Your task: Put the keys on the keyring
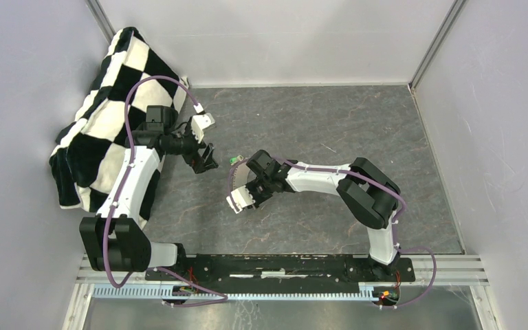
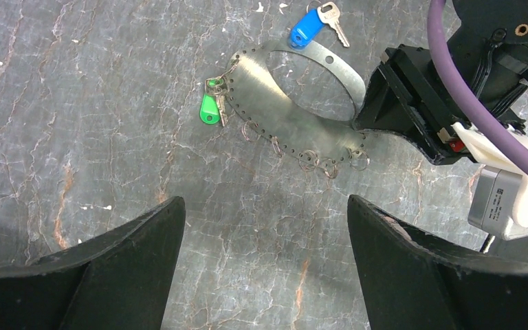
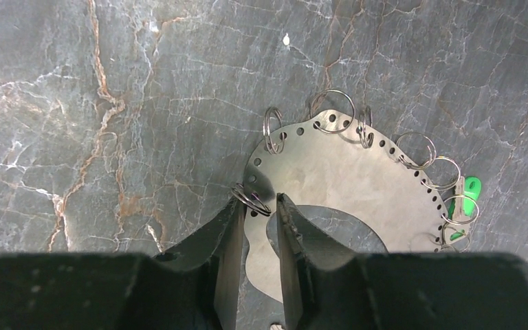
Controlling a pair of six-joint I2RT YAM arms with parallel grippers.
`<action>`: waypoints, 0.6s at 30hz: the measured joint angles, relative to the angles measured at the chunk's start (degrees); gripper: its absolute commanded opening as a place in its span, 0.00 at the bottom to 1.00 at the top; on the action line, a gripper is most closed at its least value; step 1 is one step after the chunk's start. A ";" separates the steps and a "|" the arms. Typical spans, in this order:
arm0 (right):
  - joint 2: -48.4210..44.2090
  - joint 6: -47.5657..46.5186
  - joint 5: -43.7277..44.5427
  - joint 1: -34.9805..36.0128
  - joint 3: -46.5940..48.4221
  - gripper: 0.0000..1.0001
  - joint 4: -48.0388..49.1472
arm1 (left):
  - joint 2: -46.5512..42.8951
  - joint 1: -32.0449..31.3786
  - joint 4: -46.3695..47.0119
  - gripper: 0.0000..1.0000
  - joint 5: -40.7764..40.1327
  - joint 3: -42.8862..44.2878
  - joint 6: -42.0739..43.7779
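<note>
Keyring (image 2: 302,127) lies flat on the surface (image 2: 75,103), its narrow band pinched by the right pincer (image 3: 258,203), likely to steady it. Green key (image 2: 210,108) seems hooked at its rim; blue key (image 2: 306,29) lies loose against it. Left pincer (image 2: 265,203) hovers released, probably for that 1 key.

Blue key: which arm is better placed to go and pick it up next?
Probably left. The left gripper is wide open and free, with the blue key ahead of it; the right gripper is busy, fingers nearly closed at the edge of the keyring.
</note>
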 measured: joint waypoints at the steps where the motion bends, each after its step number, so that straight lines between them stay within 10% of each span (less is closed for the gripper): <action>1: 0.00 -0.04 -0.11 0.00 -0.02 0.29 0.00 | 0.02 0.00 0.00 0.92 -0.07 0.02 0.00; 10: 0.31 -0.17 -0.57 0.70 -0.04 0.01 -0.11 | 0.02 0.02 0.00 0.92 -1.36 0.07 -0.02; 18: 0.57 2.93 -1.40 1.20 0.37 0.00 0.46 | 0.02 0.17 -1.07 0.91 -2.36 0.13 0.00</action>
